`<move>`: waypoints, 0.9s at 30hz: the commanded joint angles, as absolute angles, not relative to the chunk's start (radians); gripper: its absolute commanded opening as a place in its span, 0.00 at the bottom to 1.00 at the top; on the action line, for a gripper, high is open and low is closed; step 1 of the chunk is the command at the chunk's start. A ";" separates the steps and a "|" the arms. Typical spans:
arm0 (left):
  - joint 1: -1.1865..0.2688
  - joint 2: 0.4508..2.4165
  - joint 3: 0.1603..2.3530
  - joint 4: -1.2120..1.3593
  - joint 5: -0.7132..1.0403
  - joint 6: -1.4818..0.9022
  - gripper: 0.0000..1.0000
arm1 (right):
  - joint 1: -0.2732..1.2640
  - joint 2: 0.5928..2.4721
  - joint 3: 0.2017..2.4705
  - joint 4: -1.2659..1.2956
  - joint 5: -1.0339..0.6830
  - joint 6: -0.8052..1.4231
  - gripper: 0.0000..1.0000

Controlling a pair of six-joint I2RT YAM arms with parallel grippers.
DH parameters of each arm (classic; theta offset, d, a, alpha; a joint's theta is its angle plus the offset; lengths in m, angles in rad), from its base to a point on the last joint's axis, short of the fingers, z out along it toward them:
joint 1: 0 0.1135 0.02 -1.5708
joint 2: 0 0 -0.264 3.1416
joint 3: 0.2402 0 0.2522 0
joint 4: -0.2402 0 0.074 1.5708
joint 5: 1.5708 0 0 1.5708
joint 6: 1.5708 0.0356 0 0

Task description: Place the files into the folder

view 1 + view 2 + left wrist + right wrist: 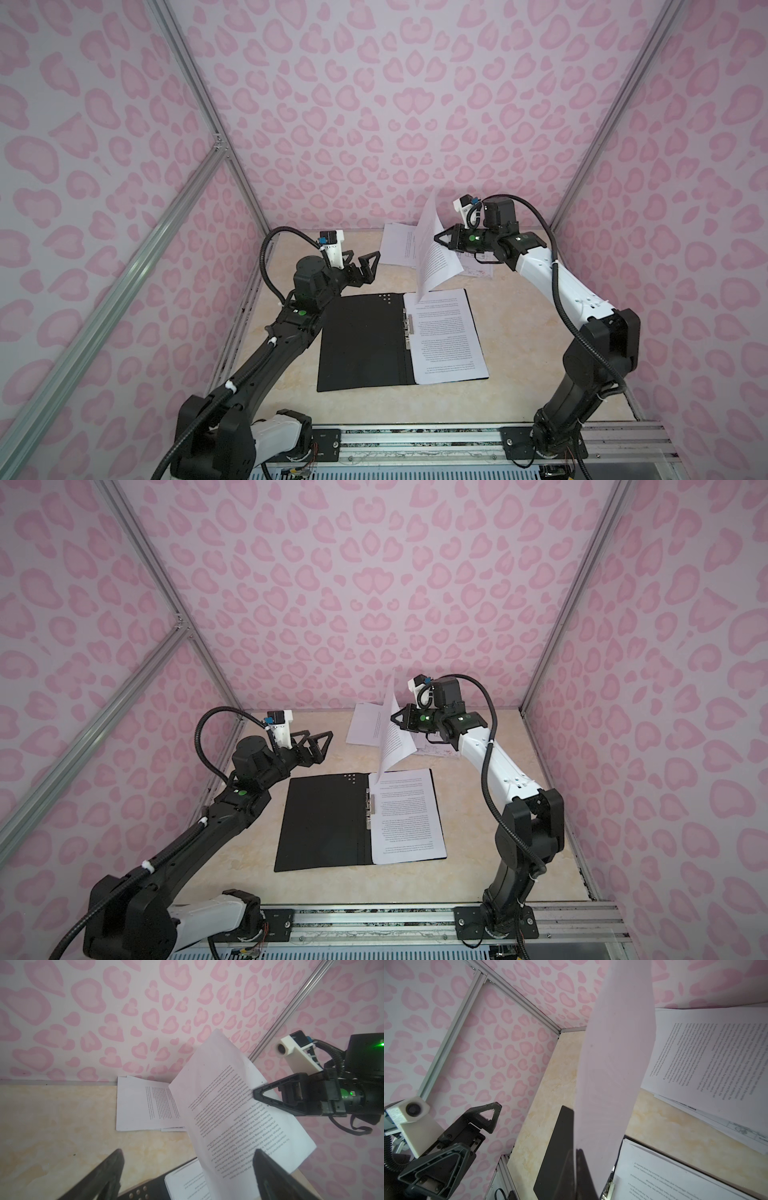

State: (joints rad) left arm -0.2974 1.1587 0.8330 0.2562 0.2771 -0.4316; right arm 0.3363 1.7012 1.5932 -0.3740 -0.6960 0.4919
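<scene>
The folder point(324, 825) lies open on the bench point(463, 812), black inside up, with 1 printed sheet point(409, 816) on its right half. The right end effector point(394, 719) pinches another sheet point(392, 746) upright, its lower corner over the spine clip point(370, 808). The left end effector point(318, 739) hangs spread and empty. Behind lie loose sheets point(363, 729).

Pink leopard-print walls point(374, 104), beige marbled tabletop point(519, 332).

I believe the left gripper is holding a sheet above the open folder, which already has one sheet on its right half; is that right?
Not quite: the right gripper holds the sheet above the folder; the left gripper is empty, jaws open. Both top views show it.
</scene>
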 commanded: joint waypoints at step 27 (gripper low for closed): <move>-0.387 0.819 0.629 0.036 0.384 -0.318 0.98 | 0.211 1.379 0.738 -0.191 -0.490 0.497 0.00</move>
State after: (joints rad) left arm -0.3859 0.8150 0.6281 0.0109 0.3927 -0.3275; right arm 0.2012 1.3941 0.7570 -0.2497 -0.5255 0.4656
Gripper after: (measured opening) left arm 0.978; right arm 0.052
